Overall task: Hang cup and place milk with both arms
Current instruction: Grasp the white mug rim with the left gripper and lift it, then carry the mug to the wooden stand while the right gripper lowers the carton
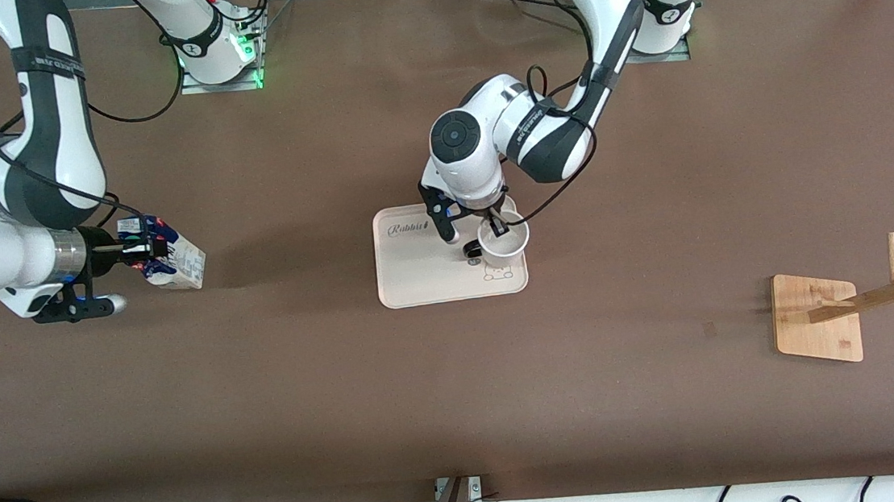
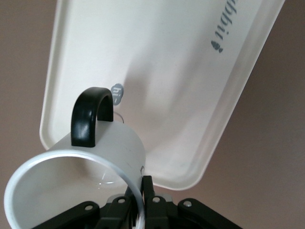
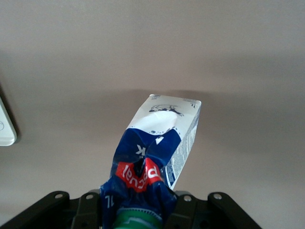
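Observation:
The white cup (image 1: 504, 239) is just above the cream tray (image 1: 416, 270), at the tray's edge toward the left arm's end, mouth up. My left gripper (image 1: 499, 225) is shut on the cup's rim, one finger inside and one outside. The left wrist view shows the cup (image 2: 102, 152), its black handle (image 2: 89, 116), the tray (image 2: 190, 95) and my left gripper (image 2: 138, 206). My right gripper (image 1: 146, 249) is shut on the top of the blue and white milk carton (image 1: 173, 261), holding it tilted well above the table at the right arm's end. The right wrist view shows the carton (image 3: 159, 143) and my right gripper (image 3: 138, 212).
A wooden cup rack (image 1: 864, 303) with pegs on a square base stands toward the left arm's end, nearer the front camera than the tray. A corner of the tray (image 3: 5, 126) shows in the right wrist view. Brown table lies between carton and tray.

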`<state>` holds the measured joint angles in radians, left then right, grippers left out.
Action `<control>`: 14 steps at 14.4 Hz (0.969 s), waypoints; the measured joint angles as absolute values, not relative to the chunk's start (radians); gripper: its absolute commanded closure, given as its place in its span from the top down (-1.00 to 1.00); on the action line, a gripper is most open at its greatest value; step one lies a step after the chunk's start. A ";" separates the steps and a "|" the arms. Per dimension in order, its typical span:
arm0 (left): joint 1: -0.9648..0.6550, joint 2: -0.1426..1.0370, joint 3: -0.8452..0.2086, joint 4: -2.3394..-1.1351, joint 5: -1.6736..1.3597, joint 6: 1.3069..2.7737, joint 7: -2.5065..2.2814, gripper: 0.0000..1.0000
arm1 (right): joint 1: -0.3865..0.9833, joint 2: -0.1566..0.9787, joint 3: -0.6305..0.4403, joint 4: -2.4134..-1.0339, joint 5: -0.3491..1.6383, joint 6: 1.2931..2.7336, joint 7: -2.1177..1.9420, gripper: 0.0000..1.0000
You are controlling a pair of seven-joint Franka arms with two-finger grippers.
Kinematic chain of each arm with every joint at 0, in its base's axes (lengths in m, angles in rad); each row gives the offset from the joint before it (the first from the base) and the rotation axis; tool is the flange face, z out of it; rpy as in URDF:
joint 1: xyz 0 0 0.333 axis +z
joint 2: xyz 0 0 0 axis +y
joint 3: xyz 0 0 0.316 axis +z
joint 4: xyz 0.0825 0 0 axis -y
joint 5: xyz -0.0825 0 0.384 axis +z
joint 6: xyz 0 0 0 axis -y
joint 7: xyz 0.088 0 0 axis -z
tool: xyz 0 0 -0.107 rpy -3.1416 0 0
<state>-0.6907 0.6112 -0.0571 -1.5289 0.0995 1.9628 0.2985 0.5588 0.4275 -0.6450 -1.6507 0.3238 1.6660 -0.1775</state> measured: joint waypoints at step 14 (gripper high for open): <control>-0.190 0.429 -0.031 -1.140 0.002 1.497 -0.012 -1.00 | 0.558 0.546 -0.621 -1.663 0.386 1.740 -0.231 1.00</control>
<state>-0.1898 0.4292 -0.0309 -1.1396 0.0022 1.4971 -0.0118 0.5575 0.5458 -0.6210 -1.6627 0.3863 1.7400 -0.2306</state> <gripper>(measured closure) 0.934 0.529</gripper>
